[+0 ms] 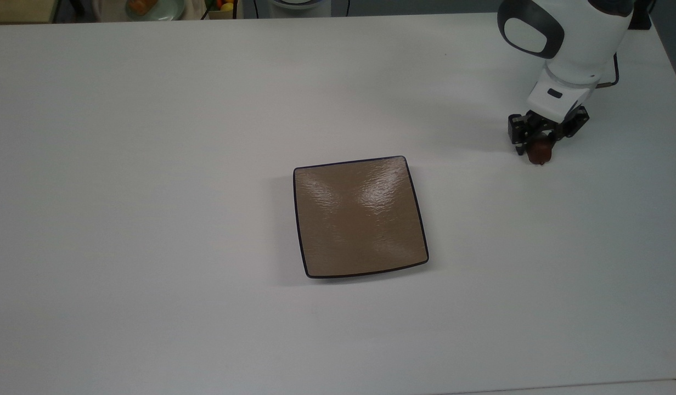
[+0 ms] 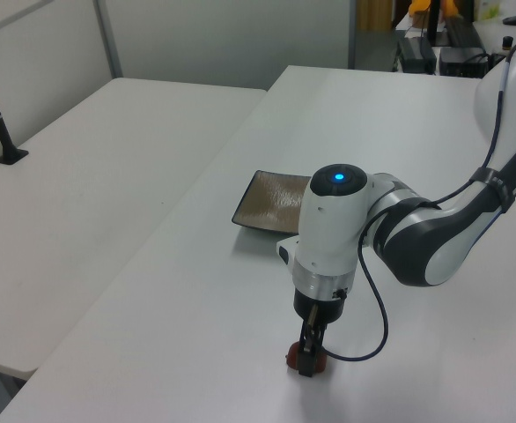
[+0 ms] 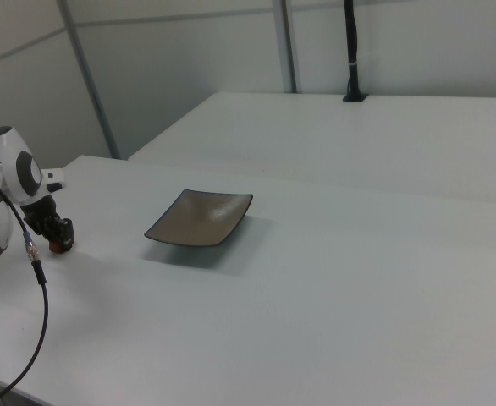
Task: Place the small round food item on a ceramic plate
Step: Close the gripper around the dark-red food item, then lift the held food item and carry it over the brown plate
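The small round food item (image 1: 541, 153) is a dark reddish-brown glossy lump lying on the white table near the top view's right edge. My gripper (image 1: 538, 147) is down at table level around it, fingers still closing on its sides. In the left view the gripper (image 2: 308, 356) points straight down onto the food item (image 2: 318, 359). The right view has the gripper (image 3: 58, 236) and food item (image 3: 58, 245) at the right view's far left. The ceramic plate (image 1: 360, 216) (image 2: 271, 201) (image 3: 199, 217), square and tan-brown with a dark rim, sits bare mid-table, well apart from the gripper.
The white table (image 1: 151, 164) spreads wide around the plate. A black cable (image 2: 372, 308) loops from the arm's wrist. A second white table (image 2: 82, 176) stands beside this one. Clutter lies past the far edge (image 1: 151, 6).
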